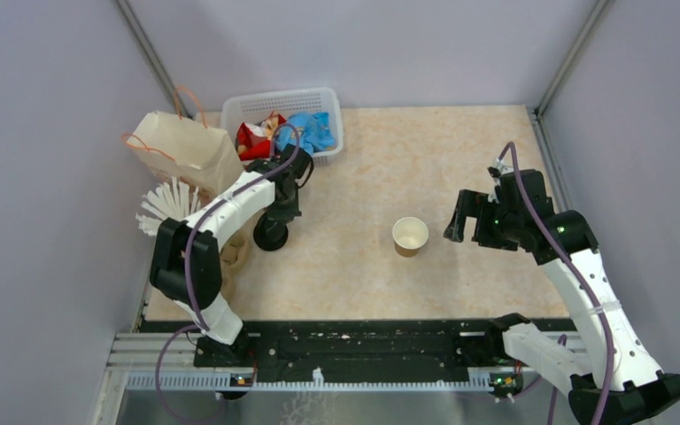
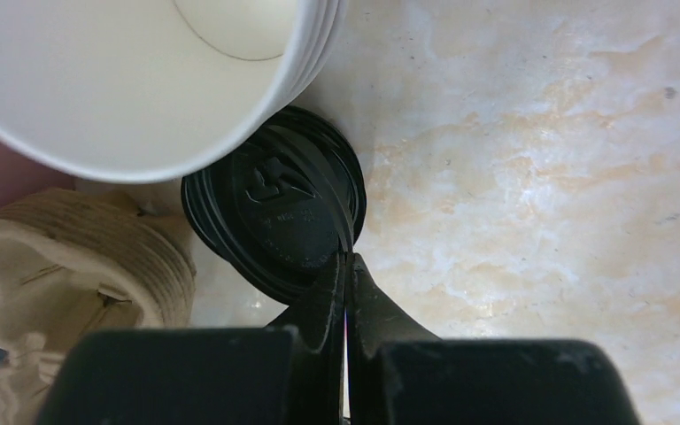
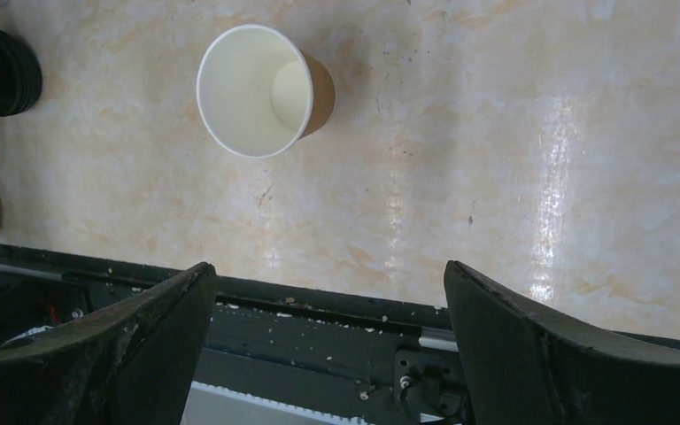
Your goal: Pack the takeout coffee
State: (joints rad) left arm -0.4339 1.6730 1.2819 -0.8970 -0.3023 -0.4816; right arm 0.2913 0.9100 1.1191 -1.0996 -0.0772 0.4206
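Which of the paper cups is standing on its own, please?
The cup mid-table: it stands alone and upright, while the others are nested in a stack at the left, beside the black lids.

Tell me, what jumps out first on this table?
A lone brown paper cup, open and lidless, stands mid-table with the right gripper wide open beside it. At the left, the left gripper is shut at the rim of a stack of black lids, near a white basket of red and blue things.
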